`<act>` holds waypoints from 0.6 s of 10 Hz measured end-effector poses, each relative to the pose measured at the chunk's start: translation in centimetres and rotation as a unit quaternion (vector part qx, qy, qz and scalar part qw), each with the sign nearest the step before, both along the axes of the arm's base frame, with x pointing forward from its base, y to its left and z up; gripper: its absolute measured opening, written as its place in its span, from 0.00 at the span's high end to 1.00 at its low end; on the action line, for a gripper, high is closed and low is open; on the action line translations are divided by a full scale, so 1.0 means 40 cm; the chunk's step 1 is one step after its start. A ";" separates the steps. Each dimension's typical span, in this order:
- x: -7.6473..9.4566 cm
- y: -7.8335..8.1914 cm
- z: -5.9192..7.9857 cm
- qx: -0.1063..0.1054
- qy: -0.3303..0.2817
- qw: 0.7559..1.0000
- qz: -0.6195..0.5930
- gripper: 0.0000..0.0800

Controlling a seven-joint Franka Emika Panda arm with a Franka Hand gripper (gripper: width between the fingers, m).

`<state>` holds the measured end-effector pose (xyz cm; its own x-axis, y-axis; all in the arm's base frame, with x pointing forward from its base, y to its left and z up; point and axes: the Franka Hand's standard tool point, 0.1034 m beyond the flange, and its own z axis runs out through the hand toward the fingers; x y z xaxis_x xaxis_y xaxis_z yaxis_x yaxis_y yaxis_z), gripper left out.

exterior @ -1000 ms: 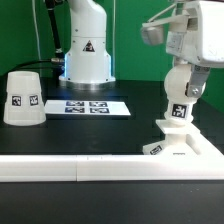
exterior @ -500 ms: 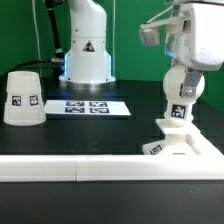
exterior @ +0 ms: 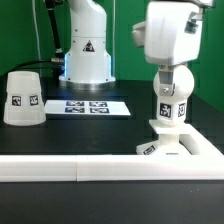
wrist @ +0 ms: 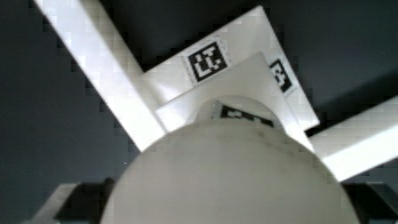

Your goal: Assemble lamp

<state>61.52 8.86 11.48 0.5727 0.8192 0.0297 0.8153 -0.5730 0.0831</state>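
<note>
Clenches the tool (exterior: 168, 78) on the bulb (exterior: 166, 108), upright on the base (exterior: 190, 150) beside the rail (exterior: 60, 168) along the worktop (exterior: 110, 130) edge, at the exterior view's right corner, and likely risks jamming or tipping the bulb if turned off-axis, with its seat hidden.

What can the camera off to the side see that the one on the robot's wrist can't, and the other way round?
Only the exterior view shows the cone-shaped shade standing at the exterior view's left, the marker board, the robot's arm and its pedestal. Only the wrist view shows the bulb from close above, its rounded head filling much of the picture, with two tags on the base beyond it. Both show the bulb upright on the base and, it seems, the long white rail.
</note>
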 end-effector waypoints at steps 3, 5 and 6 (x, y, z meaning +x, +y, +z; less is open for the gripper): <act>0.003 0.003 0.000 0.011 -0.009 0.995 -0.098 0.28; 0.003 0.004 -0.001 0.018 -0.011 0.984 -0.178 0.28; 0.003 0.004 -0.001 0.021 -0.011 0.977 -0.213 0.28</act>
<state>61.66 9.01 11.45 0.8598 0.5051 0.0753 0.5010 -0.8628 0.0671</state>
